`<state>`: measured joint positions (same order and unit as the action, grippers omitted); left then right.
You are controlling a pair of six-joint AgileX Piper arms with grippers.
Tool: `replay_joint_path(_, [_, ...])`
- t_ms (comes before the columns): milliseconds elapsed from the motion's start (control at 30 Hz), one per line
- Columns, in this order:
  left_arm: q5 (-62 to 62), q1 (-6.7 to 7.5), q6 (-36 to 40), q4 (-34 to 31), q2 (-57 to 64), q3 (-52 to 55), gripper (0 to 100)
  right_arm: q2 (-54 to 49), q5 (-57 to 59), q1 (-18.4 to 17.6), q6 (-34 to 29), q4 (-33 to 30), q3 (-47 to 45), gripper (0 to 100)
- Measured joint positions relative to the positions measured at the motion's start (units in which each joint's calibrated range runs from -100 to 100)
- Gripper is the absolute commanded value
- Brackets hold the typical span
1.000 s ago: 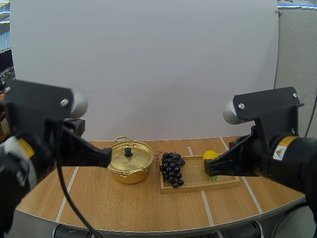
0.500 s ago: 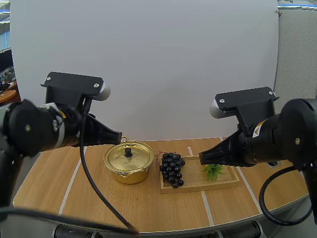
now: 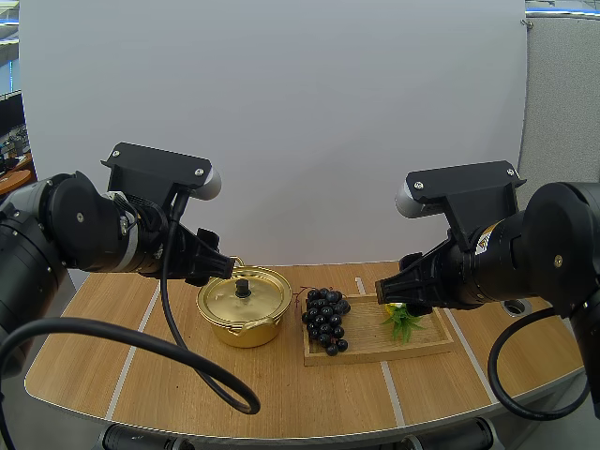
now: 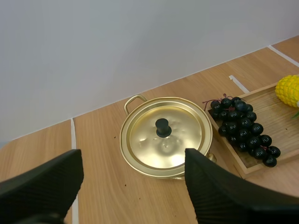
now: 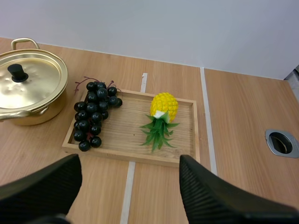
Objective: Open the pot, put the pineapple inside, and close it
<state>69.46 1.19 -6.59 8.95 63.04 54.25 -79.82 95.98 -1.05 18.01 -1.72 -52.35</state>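
Pot (image 4: 166, 140) sits straight ahead of your left tool (image 4: 132, 151), which is spread; pineapple (image 5: 163, 106) lies ahead of your right tool (image 5: 130, 157), spread too.

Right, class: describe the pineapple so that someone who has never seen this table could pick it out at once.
On the wooden table, find the shallow wooden tray beside the gold pot. Two fruits lie in it. The pineapple is at the end farther from the pot, small and yellow with green leaves, unlike the dark grapes.
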Motion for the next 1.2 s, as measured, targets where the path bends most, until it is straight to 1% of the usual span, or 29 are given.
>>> replay_joint_path(200, [0.00,0.00,-4.57,1.20,0.00,0.00,100,0.00,-0.57,0.00,-0.09,-0.54,0.00,100])
replay_joint_path(233, [0.00,0.00,-6.80,2.61,0.00,0.00,100,0.00,-0.57,0.00,-0.09,-0.54,0.00,100])
replay_joint_path(300, [0.00,0.00,-7.47,3.19,-0.14,0.00,100,0.00,-0.82,0.00,-0.09,-0.54,0.00,100])
replay_joint_path(467, [0.00,0.00,-12.49,7.64,-1.35,0.00,100,0.00,-2.05,0.00,-0.09,-0.54,0.00,100])
replay_joint_path(500, [0.00,0.00,-17.27,11.64,-5.54,0.00,100,0.00,-2.55,0.00,-0.09,-0.54,0.00,100])
replay_joint_path(567, [-3.00,0.00,-20.82,13.21,-15.79,0.00,100,0.00,-2.55,0.00,-0.09,-0.54,0.00,100])
replay_joint_path(600, [-3.78,0.00,-21.43,13.45,-17.82,-0.19,100,0.00,-2.55,0.00,-0.19,-0.54,0.00,100])
replay_joint_path(633, [-4.65,0.00,-22.55,13.69,-22.82,-1.17,100,0.00,-2.55,0.00,-0.19,-0.54,0.00,100])
replay_joint_path(833, [-4.99,0.00,-23.52,14.47,-37.24,-9.29,100,0.00,-2.55,0.00,-0.19,-0.54,0.00,100])
replay_joint_path(967, [-4.67,0.00,-23.52,14.61,-43.32,-13.30,100,0.00,-2.55,0.00,-0.19,-0.54,0.00,100])
replay_joint_path(1200, [-4.51,0.00,-23.52,14.65,-50.96,-16.65,100,0.00,-2.74,0.00,-0.19,-0.54,0.00,100])
